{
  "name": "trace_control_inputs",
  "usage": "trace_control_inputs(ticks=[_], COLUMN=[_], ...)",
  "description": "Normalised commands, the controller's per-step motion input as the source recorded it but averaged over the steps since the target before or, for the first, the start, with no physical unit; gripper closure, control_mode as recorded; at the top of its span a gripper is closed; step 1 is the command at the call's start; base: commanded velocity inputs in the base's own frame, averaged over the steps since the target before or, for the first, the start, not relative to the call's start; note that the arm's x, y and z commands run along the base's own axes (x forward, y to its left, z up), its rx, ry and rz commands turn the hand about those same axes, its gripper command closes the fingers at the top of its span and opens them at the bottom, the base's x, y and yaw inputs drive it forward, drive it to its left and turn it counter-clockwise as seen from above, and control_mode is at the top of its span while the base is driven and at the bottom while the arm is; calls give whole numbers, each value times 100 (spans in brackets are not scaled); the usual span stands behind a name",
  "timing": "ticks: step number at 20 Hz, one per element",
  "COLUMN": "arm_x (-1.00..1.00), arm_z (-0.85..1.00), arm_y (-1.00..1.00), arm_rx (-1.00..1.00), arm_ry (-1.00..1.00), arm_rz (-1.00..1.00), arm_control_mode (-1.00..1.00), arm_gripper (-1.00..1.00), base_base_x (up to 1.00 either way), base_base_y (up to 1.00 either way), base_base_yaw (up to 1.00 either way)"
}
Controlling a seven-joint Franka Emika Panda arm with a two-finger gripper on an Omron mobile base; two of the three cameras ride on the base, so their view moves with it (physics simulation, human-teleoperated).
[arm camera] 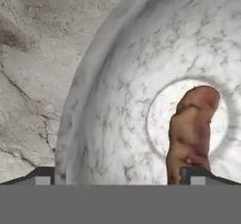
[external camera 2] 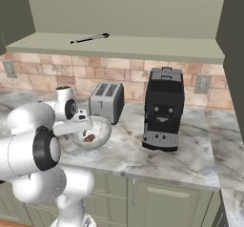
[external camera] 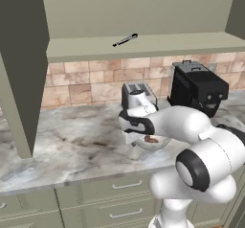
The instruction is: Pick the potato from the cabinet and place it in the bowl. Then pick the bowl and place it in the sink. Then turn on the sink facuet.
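The reddish-brown potato (arm camera: 192, 126) (external camera: 151, 139) (external camera 2: 89, 138) lies in the bottom of the grey-veined white bowl (arm camera: 117, 86) (external camera: 165, 142) (external camera 2: 104, 127), which stands on the marble counter in front of the toaster. My gripper (arm camera: 118, 178) (external camera: 133, 137) (external camera 2: 79, 131) hangs open just over the bowl's rim. One fingertip (arm camera: 44, 177) is outside the bowl's wall and the other is inside, close by the potato. Nothing is held. The olive-green cabinet (external camera: 153, 47) (external camera 2: 133, 47) is above. The sink and the sink facuet are out of view.
A thin black utensil (external camera: 125, 40) (external camera 2: 90, 38) lies on the cabinet shelf. A silver toaster (external camera: 139, 94) (external camera 2: 107, 101) stands behind the bowl and a black coffee machine (external camera: 198, 88) (external camera 2: 163, 109) to its right. Drawer fronts (external camera: 119, 188) run below the counter.
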Motion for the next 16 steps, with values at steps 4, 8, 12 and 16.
trace_control_inputs(ticks=[4, 8, 12, 16], arm_x=[0, -2, -14, 0], arm_z=[-34, -21, -4, -1], arm_y=[-2, -14, -14, -2], arm_rx=[-3, 0, 0, 0], arm_ry=[0, -1, 0, 6], arm_rz=[5, 0, -3, -1], arm_control_mode=[-100, -100, -100, -100], arm_gripper=[-100, 100, 100, 100], base_base_x=[0, 0, 0, 0], base_base_y=[0, 0, 0, 0], base_base_yaw=[0, 0, 0, 0])
